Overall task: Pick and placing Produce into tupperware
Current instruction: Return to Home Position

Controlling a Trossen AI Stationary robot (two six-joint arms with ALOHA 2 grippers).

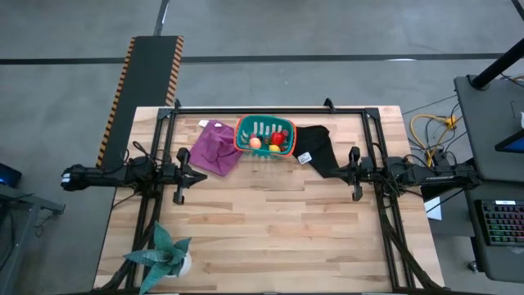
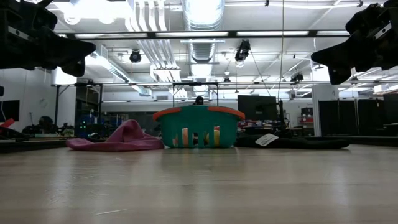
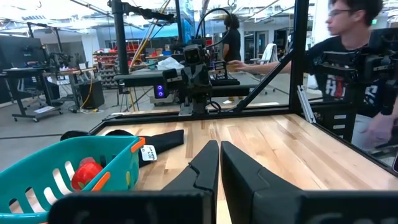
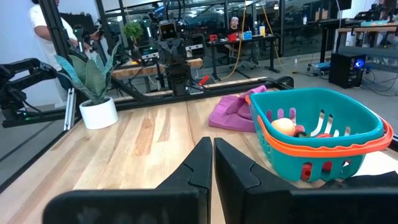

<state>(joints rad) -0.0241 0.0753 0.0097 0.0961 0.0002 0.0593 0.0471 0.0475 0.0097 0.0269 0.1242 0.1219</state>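
Left gripper and right gripper closed, facing each other

Both arms are matte black throughout. The left arm and the right arm are built of slim tubular links joined by thicker, rounded housings, with thin black cables looping beside them. The left gripper has dark, faceted, wedge-shaped fingers that taper from a broad blocky base to narrow flat-faced tips. The right gripper has fingers of the same build.
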